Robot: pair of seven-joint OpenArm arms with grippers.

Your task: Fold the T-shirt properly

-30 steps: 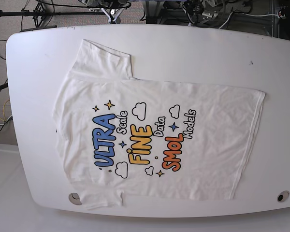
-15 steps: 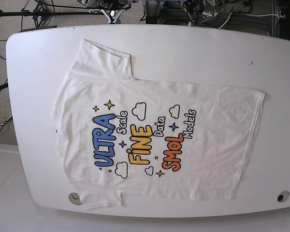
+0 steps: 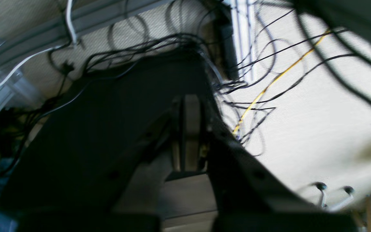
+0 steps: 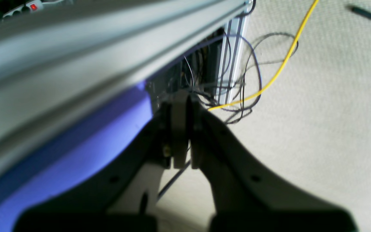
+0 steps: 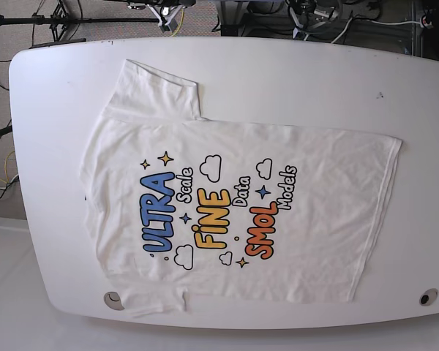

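Base view shows the T-shirt [image 5: 234,205] flat, print up, across the white table [image 5: 314,80] — limp, light cotton, best pinched at the 3 o'clock hem corners — while the left gripper [image 3: 188,135] and right gripper [image 4: 183,129] sit closed, empty, off-table.

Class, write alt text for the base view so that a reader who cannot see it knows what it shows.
A white T-shirt lies spread flat and unfolded on a white table, print side up with "ULTRA", "FINE" and "SMOL" lettering, clouds and stars. Its collar end points left, its hem right, and its lower sleeve reaches the table's near edge. No robot gripper is over the table.
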